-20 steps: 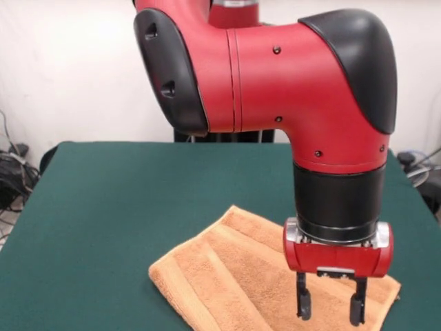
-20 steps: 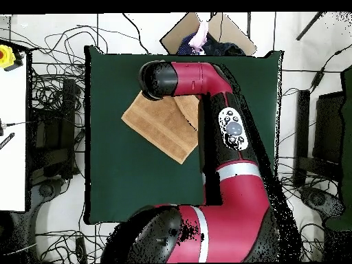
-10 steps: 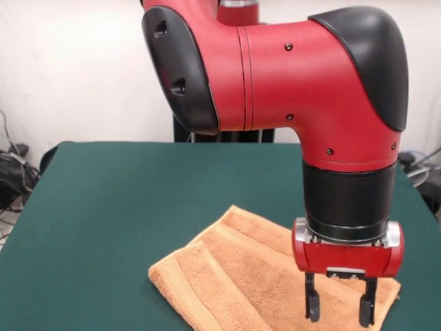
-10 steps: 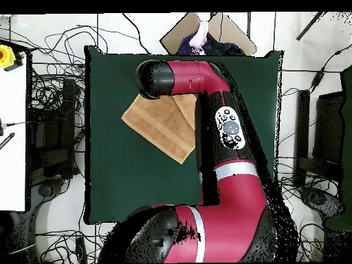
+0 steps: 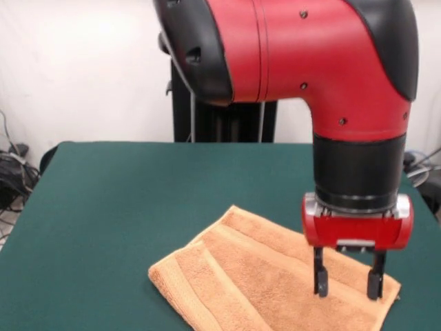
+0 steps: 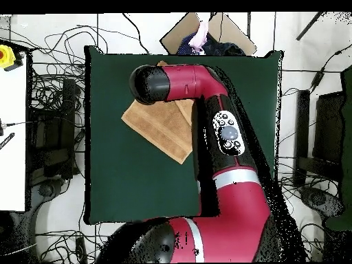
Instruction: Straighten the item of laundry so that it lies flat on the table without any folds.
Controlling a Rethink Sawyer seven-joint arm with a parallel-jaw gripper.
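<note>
The orange-tan terry towel (image 5: 262,276) lies on the dark green table (image 5: 124,207) at the near right of the front view, folded over on itself with a band stripe near its left end. In the overhead view the towel (image 6: 161,130) lies partly under my arm. My gripper (image 5: 348,283) hangs well above the towel's right corner, fingers (image 5: 320,279) apart and empty. In the overhead view the gripper is hidden under the arm. No white label shows.
My red and black arm (image 6: 220,137) crosses the table from the base. Cables (image 6: 48,137) lie on the floor around the table. A cardboard box (image 6: 206,31) and a pile of cloths sit past the table's far edge in the overhead view.
The gripper has moved to the right and risen a little, from over the towel's middle right toward its right corner. The towel has not moved.
</note>
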